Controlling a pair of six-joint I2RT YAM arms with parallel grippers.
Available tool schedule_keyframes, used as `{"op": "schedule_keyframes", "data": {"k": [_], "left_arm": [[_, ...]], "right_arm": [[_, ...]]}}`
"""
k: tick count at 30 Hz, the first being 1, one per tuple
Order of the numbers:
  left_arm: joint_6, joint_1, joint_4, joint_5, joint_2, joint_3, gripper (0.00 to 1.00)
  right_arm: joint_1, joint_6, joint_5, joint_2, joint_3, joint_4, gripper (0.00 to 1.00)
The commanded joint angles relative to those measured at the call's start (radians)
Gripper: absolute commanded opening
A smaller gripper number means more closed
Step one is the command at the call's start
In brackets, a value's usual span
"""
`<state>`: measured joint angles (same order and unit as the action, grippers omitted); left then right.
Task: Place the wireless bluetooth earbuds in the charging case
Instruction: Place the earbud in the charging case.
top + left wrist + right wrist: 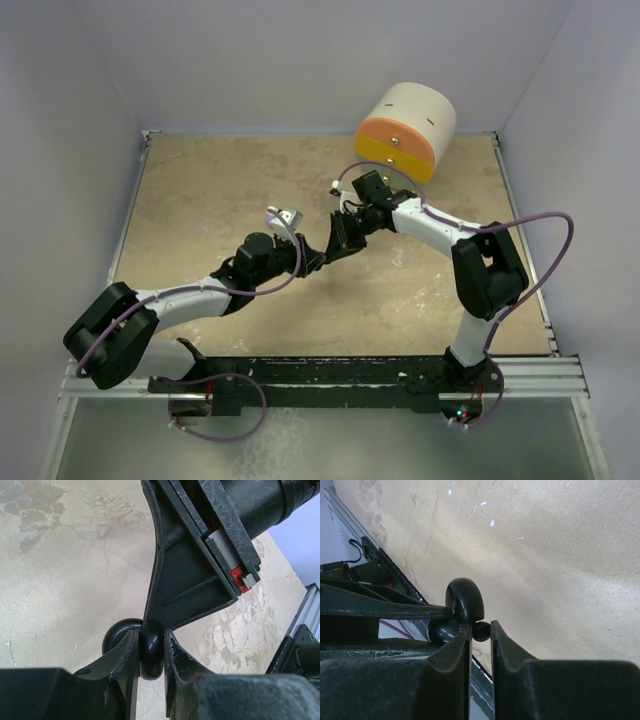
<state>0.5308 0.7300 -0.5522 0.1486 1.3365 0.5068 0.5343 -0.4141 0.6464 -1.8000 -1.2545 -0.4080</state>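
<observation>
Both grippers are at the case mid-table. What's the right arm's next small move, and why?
Probably ease the right gripper slightly toward the black charging case without letting go. A small black earbud seems pinched in it, right beside the case, which the left gripper clamps; the earbud does not look seated yet.
</observation>
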Motion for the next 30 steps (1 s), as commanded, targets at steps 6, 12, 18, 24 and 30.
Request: {"op": "schedule_keyframes", "data": {"k": [6,12,18,24,30], "left_arm": [[0.134,0.020,-0.175,-0.014,-0.013,0.000,0.00],[0.158,0.021,-0.205,-0.024,-0.006,-0.016,0.00],[0.185,0.021,-0.251,-0.029,0.007,-0.052,0.00],[0.212,0.021,-0.303,-0.040,0.028,-0.085,0.00],[0.251,0.021,-0.369,-0.050,0.048,-0.120,0.00]], "right_arm": [[0.002,0.005,0.008,-0.034,-0.130,-0.011,0.03],[0.003,0.024,-0.017,-0.068,-0.202,-0.063,0.09],[0.003,0.026,-0.033,-0.093,-0.242,-0.091,0.11],[0.002,0.035,-0.045,-0.117,-0.258,-0.110,0.13],[0.003,0.044,-0.056,-0.136,-0.273,-0.128,0.17]]}}
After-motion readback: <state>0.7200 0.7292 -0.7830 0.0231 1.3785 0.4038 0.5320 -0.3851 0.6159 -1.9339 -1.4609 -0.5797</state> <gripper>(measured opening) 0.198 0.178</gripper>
